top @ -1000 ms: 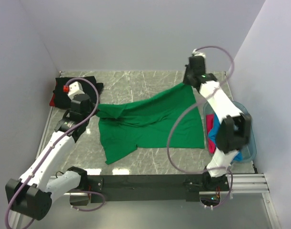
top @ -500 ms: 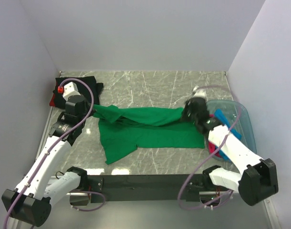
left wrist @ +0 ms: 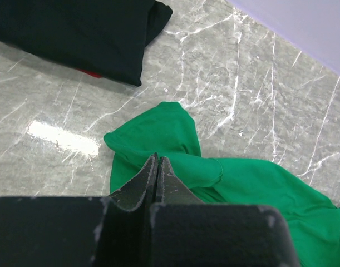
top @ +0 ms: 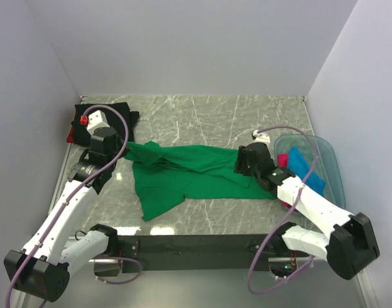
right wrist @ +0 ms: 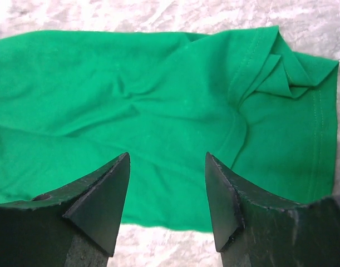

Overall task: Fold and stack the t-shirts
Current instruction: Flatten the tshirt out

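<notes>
A bright green t-shirt [top: 196,170] [right wrist: 158,94] lies folded lengthwise across the middle of the table. My left gripper [top: 122,146] [left wrist: 157,158] is shut at the shirt's bunched left end [left wrist: 175,139]. The cloth runs up under its tips, which hide the pinched part. My right gripper [top: 240,165] [right wrist: 167,156] hovers open just over the shirt's right end, nothing between its fingers. A folded black t-shirt [top: 112,110] [left wrist: 75,28] lies at the back left on a red one [top: 70,136]. Blue [top: 305,163] and pink [top: 282,160] shirts sit in the tub.
A translucent blue plastic tub [top: 330,154] stands at the right edge of the table, close behind my right arm. White walls close in the back and both sides. Bare marble shows behind the green shirt and along the front edge [top: 208,218].
My right gripper carried the shirt's far right corner forward and down over the near half, then opened and let it go. The left gripper has stayed shut in place.
</notes>
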{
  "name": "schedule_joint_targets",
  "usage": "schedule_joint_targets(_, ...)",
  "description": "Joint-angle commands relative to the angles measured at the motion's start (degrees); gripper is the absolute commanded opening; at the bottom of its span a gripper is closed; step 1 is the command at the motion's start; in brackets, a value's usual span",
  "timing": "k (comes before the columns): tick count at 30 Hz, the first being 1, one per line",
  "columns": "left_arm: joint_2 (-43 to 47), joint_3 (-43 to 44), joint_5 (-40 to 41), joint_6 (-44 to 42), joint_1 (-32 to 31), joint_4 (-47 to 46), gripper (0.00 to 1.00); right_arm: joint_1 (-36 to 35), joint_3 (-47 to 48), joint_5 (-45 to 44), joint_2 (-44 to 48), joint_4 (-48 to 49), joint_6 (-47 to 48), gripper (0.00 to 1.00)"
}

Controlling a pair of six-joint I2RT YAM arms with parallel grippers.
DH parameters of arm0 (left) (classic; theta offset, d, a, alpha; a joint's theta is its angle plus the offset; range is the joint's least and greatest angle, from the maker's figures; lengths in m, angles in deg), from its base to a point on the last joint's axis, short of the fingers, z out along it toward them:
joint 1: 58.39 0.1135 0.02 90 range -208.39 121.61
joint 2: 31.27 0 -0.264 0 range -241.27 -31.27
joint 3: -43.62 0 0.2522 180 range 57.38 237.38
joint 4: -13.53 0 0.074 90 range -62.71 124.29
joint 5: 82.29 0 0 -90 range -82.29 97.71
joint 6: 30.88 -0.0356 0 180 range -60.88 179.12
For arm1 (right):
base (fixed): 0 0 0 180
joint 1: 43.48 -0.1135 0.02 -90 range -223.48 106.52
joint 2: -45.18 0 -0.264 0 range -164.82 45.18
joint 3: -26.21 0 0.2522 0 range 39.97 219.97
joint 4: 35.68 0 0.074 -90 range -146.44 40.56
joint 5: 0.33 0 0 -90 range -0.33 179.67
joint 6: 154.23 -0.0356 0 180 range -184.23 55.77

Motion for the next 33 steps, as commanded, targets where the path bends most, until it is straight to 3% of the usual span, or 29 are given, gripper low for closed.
schedule_joint_targets(1,0.14,-0.16,-0.64,-0.10,0.25,-1.00,0.01,-0.01,1.51,-2.60,-3.62,2.05,-0.24,0.63)
schedule_joint_targets(20,0.94,-0.24,-2.49,-0.36,0.25,-1.79,0.01,0.34,-2.53,-1.28,-12.50,-3.13,-11.13,0.63)
schedule_joint_targets(33,0.06,-0.51,-4.07,-0.89,0.25,-3.37,0.00,4.82,-4.82,1.80,-14.88,-2.95,-11.84,0.59)
